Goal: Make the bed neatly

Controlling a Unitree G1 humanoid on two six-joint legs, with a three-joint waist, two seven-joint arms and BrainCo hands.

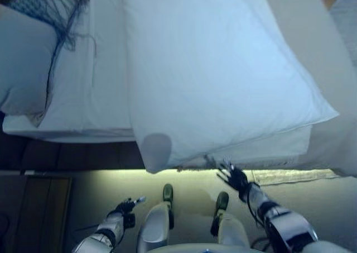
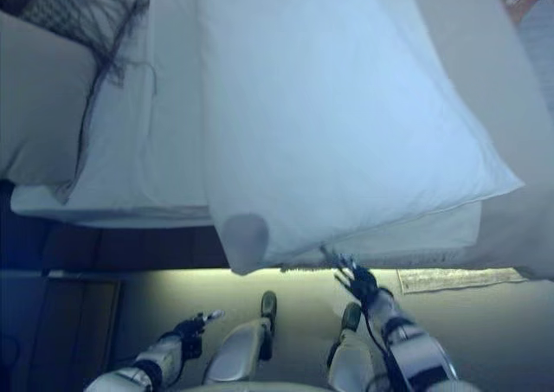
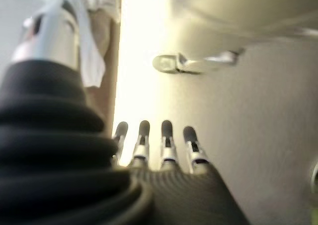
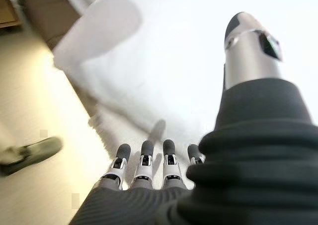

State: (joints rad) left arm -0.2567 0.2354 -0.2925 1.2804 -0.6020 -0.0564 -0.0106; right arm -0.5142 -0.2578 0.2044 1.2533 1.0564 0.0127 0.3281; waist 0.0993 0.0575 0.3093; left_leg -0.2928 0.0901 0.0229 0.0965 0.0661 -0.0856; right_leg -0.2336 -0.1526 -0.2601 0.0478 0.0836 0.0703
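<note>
Across the upper field of both eye views lies the bed [image 1: 106, 105], white-sheeted, its near edge running from 9 o'clock to 3 o'clock. On it, filling the centre from 12 o'clock down toward 5 o'clock, a large white duvet [image 1: 217, 68] lies at a slant; one rounded corner [image 1: 156, 151] hangs over the near edge at about 6 o'clock. At 10 o'clock a pale pillow [image 1: 25, 63] sits on the sheet, and just beyond it, at 11 o'clock, a grey patterned throw with dark fringe [image 1: 53, 4]. At 3 o'clock a beige cover [image 1: 334, 68] drapes off the bed's side. Below the edge, a lit strip of pale floor [image 1: 100, 183].

Right arm: comes in from 5 o'clock, forearm angled up toward the bed. Right hand [image 1: 234, 177] at the bed's near edge, just beside the duvet's hanging hem; contact cannot be confirmed. In the right wrist view the fingers [image 4: 144, 158] are straight in a row and the thumb [image 4: 251, 46] stands apart: spread wide, holding nothing, pointed at the white fabric [image 4: 189, 76].

Left arm: comes in from 7 o'clock, low, well apart from the bed. Left hand [image 1: 127, 205] over the floor. In the left wrist view its fingers [image 3: 166, 140] are straight and relaxed, nothing held.
</note>
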